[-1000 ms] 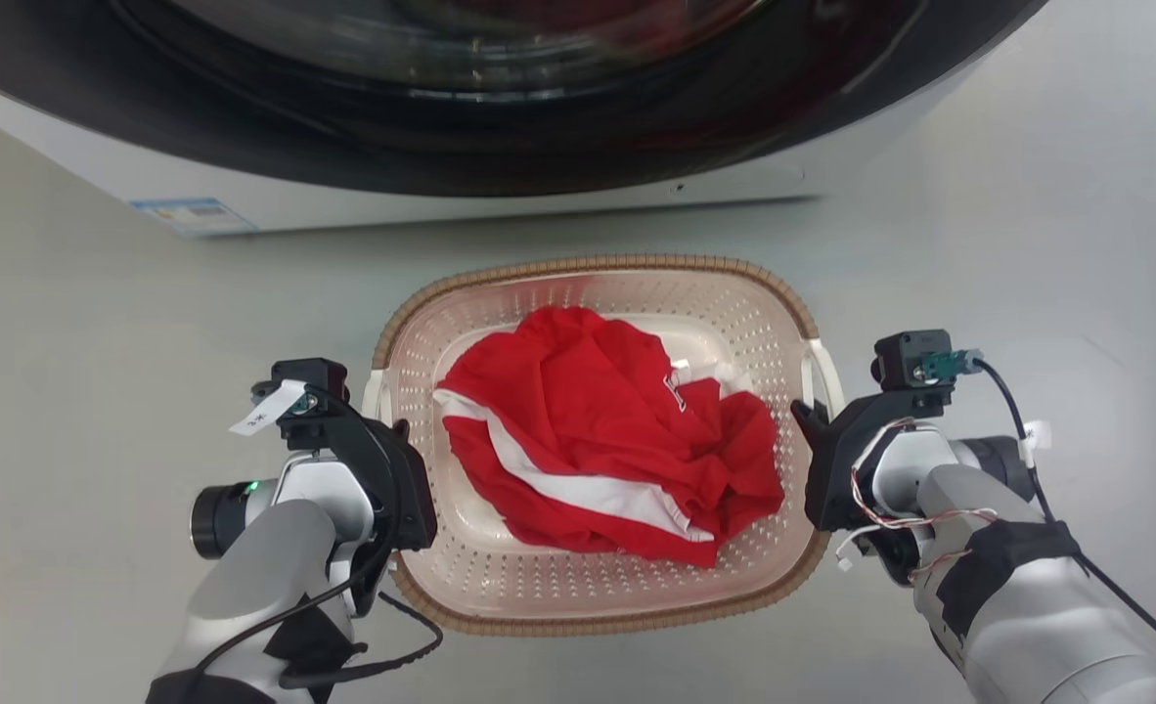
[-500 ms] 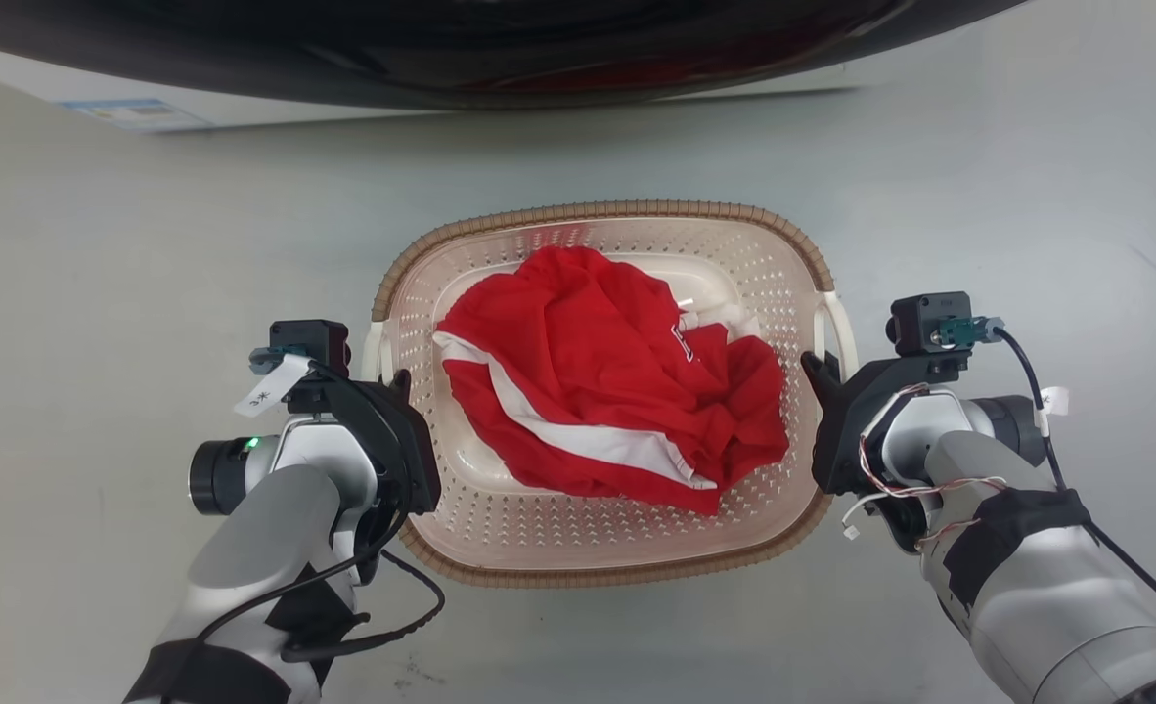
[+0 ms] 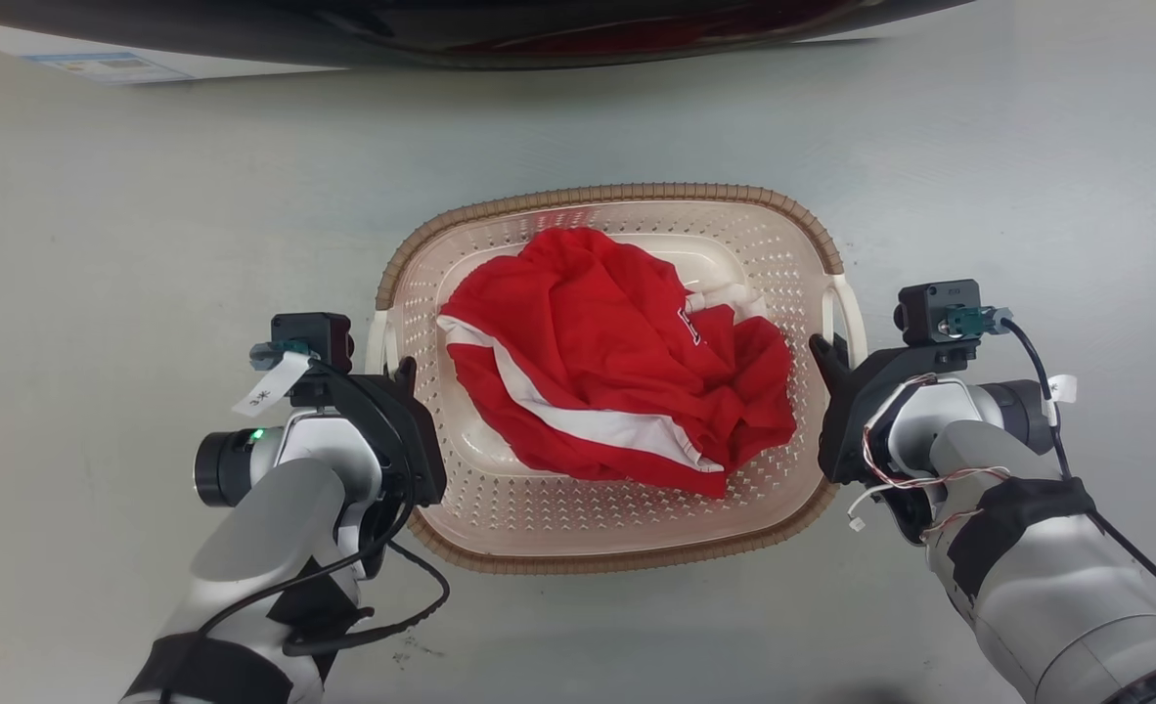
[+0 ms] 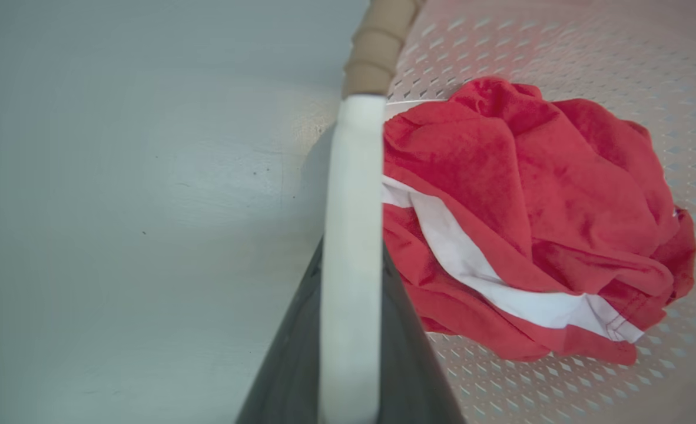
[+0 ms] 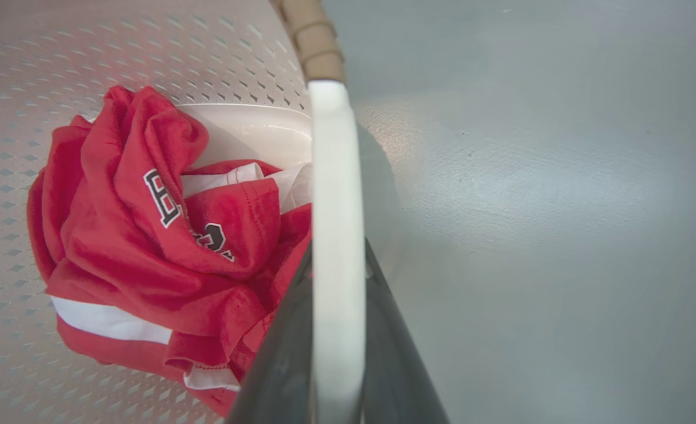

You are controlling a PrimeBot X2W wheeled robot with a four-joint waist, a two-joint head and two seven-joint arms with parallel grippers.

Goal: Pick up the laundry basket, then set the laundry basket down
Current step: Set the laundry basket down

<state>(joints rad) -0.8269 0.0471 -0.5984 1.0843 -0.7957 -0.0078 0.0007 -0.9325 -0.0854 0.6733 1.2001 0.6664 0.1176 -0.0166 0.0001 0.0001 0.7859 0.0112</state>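
Farther from washer (image 3: 539, 29) now, laundry basket (image 3: 617, 193) between left tool (image 3: 404, 372) and right tool (image 3: 819, 348), each clamping a handle (image 3: 857, 313)

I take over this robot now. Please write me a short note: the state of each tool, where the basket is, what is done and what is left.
Left tool: shut on the left handle of the basket.
Right tool: shut on the right handle.
Basket: level between the two arms, on or above the floor, in front of the washer. A red garment lies inside.
Done: both handles are gripped. I cannot tell whether the basket is off the floor.
Left: finish the lift and set the basket down if needed, open both tools.
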